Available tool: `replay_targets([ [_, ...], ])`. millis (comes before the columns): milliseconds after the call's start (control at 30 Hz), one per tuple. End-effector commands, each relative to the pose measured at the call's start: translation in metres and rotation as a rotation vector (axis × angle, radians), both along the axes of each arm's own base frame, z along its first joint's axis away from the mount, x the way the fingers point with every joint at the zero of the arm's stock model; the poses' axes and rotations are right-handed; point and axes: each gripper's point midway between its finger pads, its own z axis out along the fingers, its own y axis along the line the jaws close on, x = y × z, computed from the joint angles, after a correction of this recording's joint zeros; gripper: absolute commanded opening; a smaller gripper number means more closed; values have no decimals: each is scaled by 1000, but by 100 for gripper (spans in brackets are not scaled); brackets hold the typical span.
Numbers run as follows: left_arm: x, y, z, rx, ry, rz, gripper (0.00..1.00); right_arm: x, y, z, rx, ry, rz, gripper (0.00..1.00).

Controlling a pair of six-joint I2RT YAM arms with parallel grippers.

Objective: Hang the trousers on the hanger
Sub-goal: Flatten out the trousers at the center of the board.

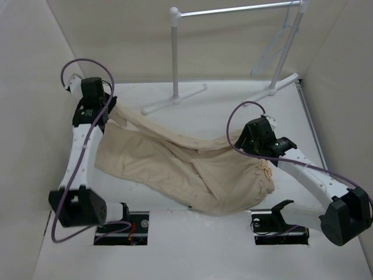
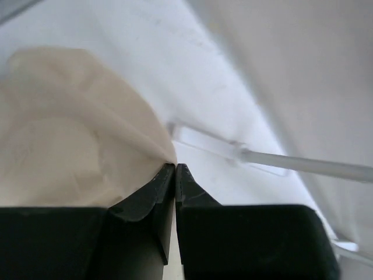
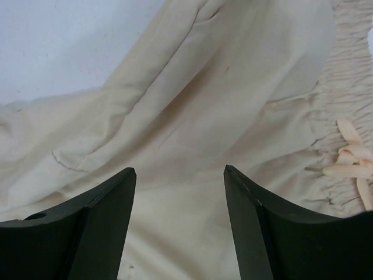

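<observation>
The beige trousers (image 1: 175, 166) lie wrinkled across the table, waistband with drawstring (image 3: 348, 166) at the right. My left gripper (image 1: 104, 112) is at the back left, shut on the end of a trouser leg; in the left wrist view the jaws (image 2: 175, 165) meet with the cloth (image 2: 70, 134) pinched at their tips. My right gripper (image 1: 241, 143) is open just above the upper part of the trousers (image 3: 204, 87), its fingertips (image 3: 129, 175) apart over the cloth and holding nothing. The thin pale wire hanger (image 1: 271, 46) hangs from the rack rail at the back right.
A white rack stands at the back with two posts (image 1: 174, 55), a top rail (image 1: 233, 10) and feet on the table. Its foot and post show in the left wrist view (image 2: 262, 157). White walls enclose the table on the left, back and right.
</observation>
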Motion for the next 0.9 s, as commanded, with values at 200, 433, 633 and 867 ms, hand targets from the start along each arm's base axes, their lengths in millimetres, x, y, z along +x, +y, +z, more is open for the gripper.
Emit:
replay_targets([
  [200, 3, 5, 45, 224, 93, -64, 5, 41, -5, 36, 30, -130, -18, 74],
  [433, 151, 13, -16, 278, 232, -192, 21, 61, -54, 38, -7, -135, -156, 77],
  [633, 166, 49, -43, 189, 252, -103, 80, 56, -60, 41, -8, -133, -167, 74],
  [867, 84, 51, -12, 201, 146, -58, 66, 7, -18, 9, 13, -66, -27, 20],
])
